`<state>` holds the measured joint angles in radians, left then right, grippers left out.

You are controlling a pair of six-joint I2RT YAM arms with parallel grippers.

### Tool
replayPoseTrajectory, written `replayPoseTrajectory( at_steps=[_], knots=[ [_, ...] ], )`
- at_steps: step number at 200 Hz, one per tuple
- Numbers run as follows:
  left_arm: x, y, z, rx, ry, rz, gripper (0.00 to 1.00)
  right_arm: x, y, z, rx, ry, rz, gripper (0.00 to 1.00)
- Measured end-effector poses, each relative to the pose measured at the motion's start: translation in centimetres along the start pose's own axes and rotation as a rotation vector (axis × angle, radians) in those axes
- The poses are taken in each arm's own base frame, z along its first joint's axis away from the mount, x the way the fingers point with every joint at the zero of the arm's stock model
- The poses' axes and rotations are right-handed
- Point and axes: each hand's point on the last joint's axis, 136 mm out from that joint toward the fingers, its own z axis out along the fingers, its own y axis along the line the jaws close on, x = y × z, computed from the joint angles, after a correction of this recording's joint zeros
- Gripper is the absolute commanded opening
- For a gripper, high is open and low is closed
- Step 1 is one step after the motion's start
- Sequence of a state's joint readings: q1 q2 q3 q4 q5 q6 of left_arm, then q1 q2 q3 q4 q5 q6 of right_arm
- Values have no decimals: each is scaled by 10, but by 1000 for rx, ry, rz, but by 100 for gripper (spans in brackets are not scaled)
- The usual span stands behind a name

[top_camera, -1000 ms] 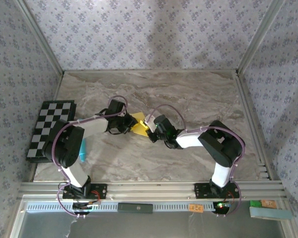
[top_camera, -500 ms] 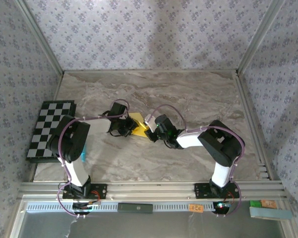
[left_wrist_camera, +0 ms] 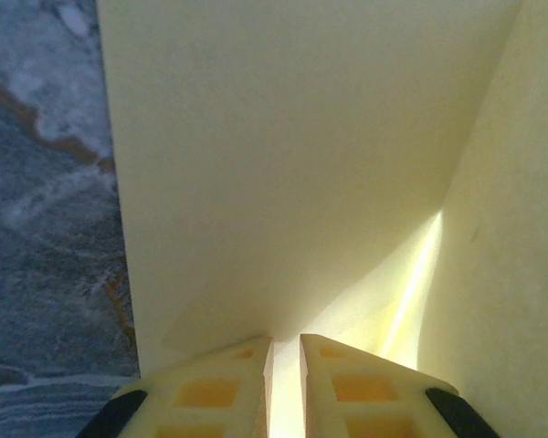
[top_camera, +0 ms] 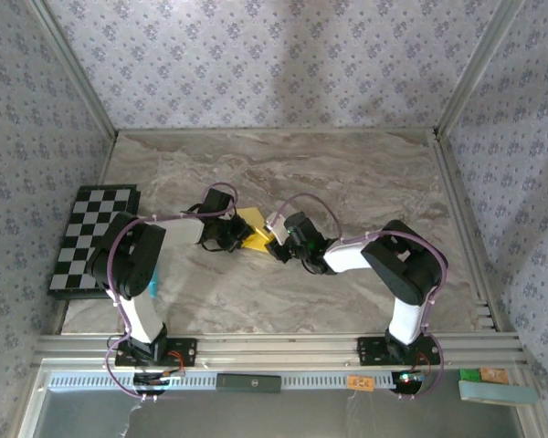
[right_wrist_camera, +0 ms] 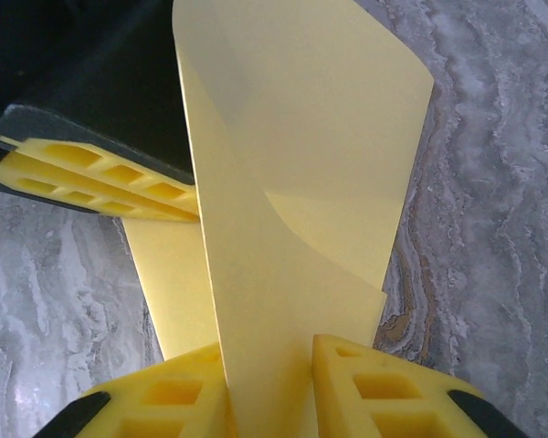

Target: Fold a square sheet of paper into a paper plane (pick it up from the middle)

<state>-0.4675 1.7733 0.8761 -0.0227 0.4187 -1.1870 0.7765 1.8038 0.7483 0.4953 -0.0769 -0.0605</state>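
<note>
The square sheet of paper [top_camera: 253, 224] is yellow and partly folded, lying mid-table between both grippers. My left gripper [top_camera: 234, 239] is at its left edge; in the left wrist view the jaws [left_wrist_camera: 284, 351] stand almost together, low over the paper [left_wrist_camera: 283, 164]. My right gripper [top_camera: 276, 243] is at the sheet's right side. Its jaws [right_wrist_camera: 268, 349] stand apart, with a raised flap of the paper [right_wrist_camera: 292, 137] running up between them. The left gripper's fingers [right_wrist_camera: 100, 178] show at the far side of the sheet. No finished paper plane is in view.
A black-and-white checkered board [top_camera: 89, 235] lies at the table's left edge. A small blue pen [top_camera: 152, 274] rests beside the left arm. Patterned walls close in the marble table [top_camera: 347, 173] on three sides.
The left arm has lowered its gripper over the paper. The right gripper's jaws have parted around the paper flap.
</note>
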Motion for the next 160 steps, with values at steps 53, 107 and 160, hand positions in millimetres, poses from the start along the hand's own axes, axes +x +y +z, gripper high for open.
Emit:
replayPoseTrajectory(
  at_steps=[53, 107, 160],
  knots=[
    [0, 1, 0, -4, -3, -1, 15, 4, 4, 1, -24, 10, 2, 12],
    [-2, 1, -6, -17, -29, 1, 17, 5, 3, 1, -72, 12, 66, 9],
    [-4, -8, -22, 14, -76, 27, 19, 13, 3, 3, -143, 29, 173, 7]
  ],
)
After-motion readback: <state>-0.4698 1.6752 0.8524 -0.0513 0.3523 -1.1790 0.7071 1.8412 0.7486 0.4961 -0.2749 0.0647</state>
